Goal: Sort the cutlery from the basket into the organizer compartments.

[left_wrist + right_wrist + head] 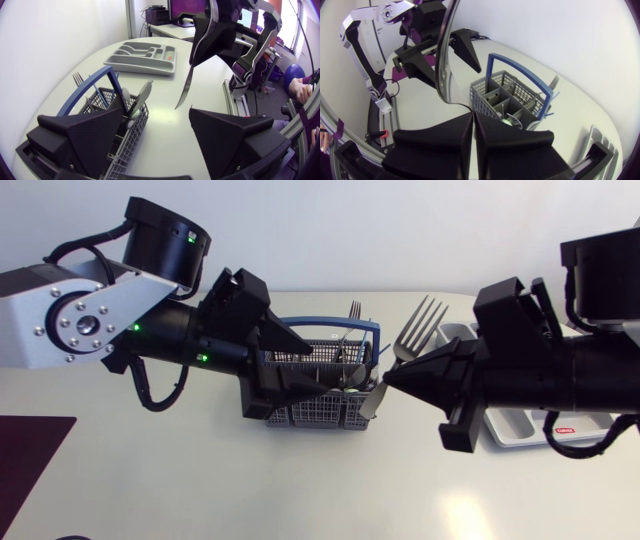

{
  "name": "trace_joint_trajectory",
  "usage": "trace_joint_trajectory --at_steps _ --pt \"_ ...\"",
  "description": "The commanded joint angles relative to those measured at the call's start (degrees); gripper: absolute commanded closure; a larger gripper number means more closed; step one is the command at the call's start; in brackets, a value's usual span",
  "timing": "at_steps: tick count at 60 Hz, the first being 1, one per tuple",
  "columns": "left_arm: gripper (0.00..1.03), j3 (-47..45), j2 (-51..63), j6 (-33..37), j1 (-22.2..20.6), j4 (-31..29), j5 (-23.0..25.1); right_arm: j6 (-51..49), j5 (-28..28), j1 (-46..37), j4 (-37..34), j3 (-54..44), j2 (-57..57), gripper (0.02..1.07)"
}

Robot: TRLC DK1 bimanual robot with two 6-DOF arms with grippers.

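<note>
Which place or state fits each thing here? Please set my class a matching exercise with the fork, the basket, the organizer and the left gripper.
Things:
1. fork
2. basket
3. organizer
4. left gripper

Places or states:
A. open, one finger over the basket
B. flat grey tray, no cutlery visible in it
C. clamped in the right gripper, tines up
D. grey mesh with a blue handle, cutlery inside

Pairs: 1-C, 2-D, 3-B, 4-A.
</note>
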Motion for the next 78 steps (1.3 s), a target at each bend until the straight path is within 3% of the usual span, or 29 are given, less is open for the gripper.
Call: trace_joint_trajectory --at_steps 1,20,35,45,57,68,78 --pt "0.08 0.04 0.66 -1.97 -0.7 1.32 -2.33 -0.58 2.67 -1.27 -1.88 2.1 -1.47 1.01" --pt "0.08 -0.66 2.25 -3.64 -3.43 4.83 -12.96 -2.51 4.78 -19.37 -5.74 6.14 2.31 1.01" --pt "0.09 -1.45 3.12 -3.46 -4.75 7.56 -18.94 -2.34 11.81 -27.63 -3.11 8.25 12.86 1.01" --pt "0.09 -2.86 4.71 -1.18 -6.24 9.76 -22.98 -2.78 19.54 -32.03 0.41 10.28 20.06 1.01" --pt "0.09 -3.56 5.76 -0.39 -6.77 11.51 -23.86 -3.22 28.77 -37.04 1.46 16.78 32.37 1.01" --pt "0.08 -3.65 5.94 0.14 -8.0 11.43 -24.21 -1.81 33.6 -37.83 2.96 20.47 39.22 1.01" --pt "0.08 -3.56 6.03 0.23 -8.52 11.34 -25.18 0.04 39.23 -38.97 1.73 29.52 48.63 1.01"
